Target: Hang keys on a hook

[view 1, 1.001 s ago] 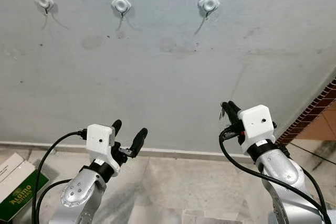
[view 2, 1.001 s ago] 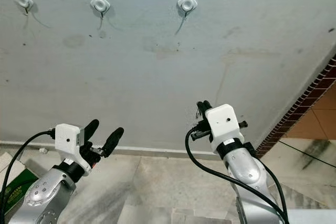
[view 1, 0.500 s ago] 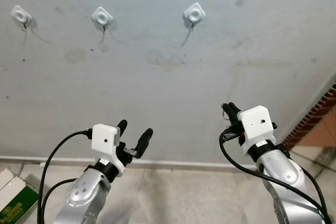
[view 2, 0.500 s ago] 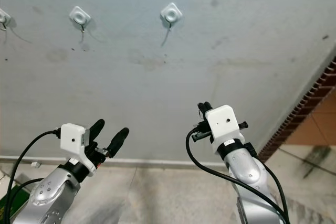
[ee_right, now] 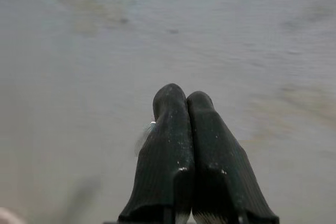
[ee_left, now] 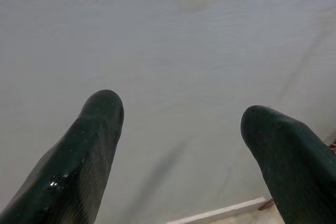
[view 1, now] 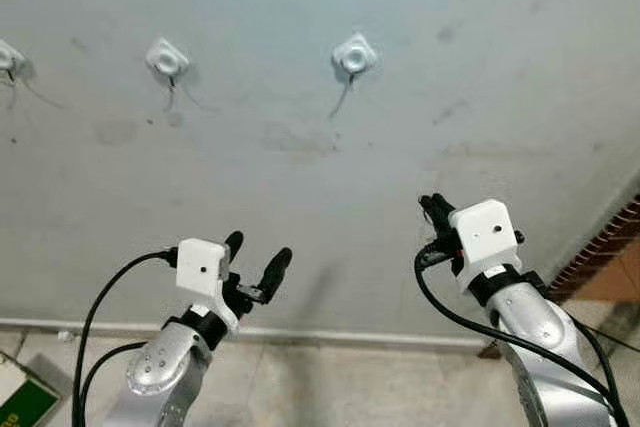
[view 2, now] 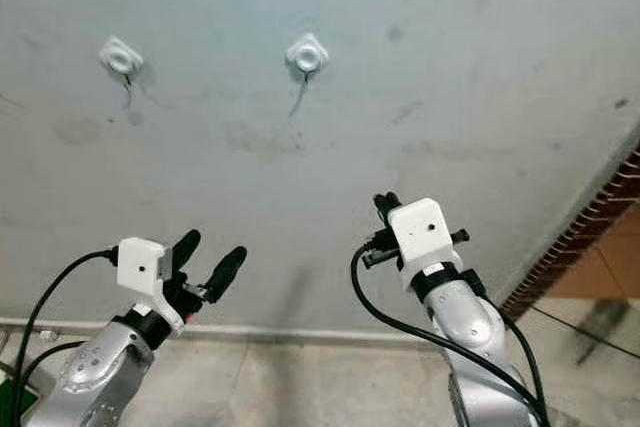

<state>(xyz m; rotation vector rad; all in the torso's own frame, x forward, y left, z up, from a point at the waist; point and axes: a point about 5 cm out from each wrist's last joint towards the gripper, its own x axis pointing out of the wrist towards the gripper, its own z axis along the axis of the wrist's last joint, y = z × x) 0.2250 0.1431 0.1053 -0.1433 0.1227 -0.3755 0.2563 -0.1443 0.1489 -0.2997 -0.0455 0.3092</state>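
Hooks (view 1: pixel 354 54) sit on the wall well above the closed right pincer (view 1: pixel 434 209).

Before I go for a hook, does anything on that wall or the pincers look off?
Nothing is damaged or askew. The wall has faint stains and scuffs. Three white hooks sit in a row, all bare. The right pincer is shut, with a small glint beside its fingers; the left pincer is open.
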